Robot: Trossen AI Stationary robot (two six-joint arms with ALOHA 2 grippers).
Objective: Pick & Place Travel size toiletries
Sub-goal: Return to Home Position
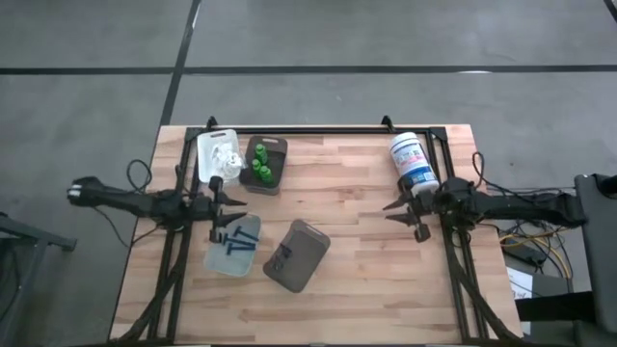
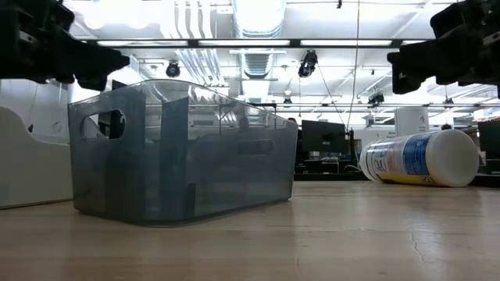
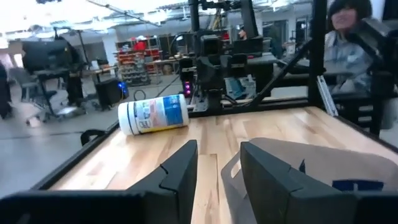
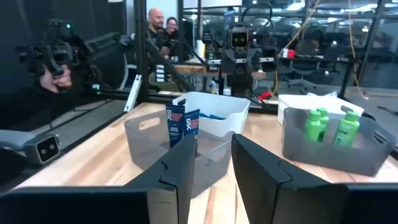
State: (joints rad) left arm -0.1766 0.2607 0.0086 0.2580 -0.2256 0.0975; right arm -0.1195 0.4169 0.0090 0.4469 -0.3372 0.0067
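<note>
My left gripper [image 3: 217, 150] hangs raised over the left side of the table [image 1: 366, 280]. Its jaws are parted to a middling gap and hold nothing. It sits between the white bin [image 1: 204, 145] on its far side and the pale clear bin [image 1: 220, 260] on its near side.

My right gripper [image 4: 213, 143] hangs at about the same height over the right side, jaws likewise parted and empty. The big white tub [image 1: 413, 162] lies on its side just beyond it, toward the far edge.

The toiletries all sit in bins on the left half of the table. The lumpy white packets [image 1: 226, 156] lie in the white bin at the far left. Just beside it on the right is a dark bin [image 1: 278, 146], where the green bottles [image 1: 261, 166] stand upright. The dark blue sticks [image 1: 236, 241] lie in the pale clear bin, nearer the front.

A smoky grey bin [image 1: 308, 249] stands skewed near the middle, just right of the pale one. It holds dark blue packs standing upright.

Beyond the far right edge a person [image 3: 345, 25] shows in the room.
</note>
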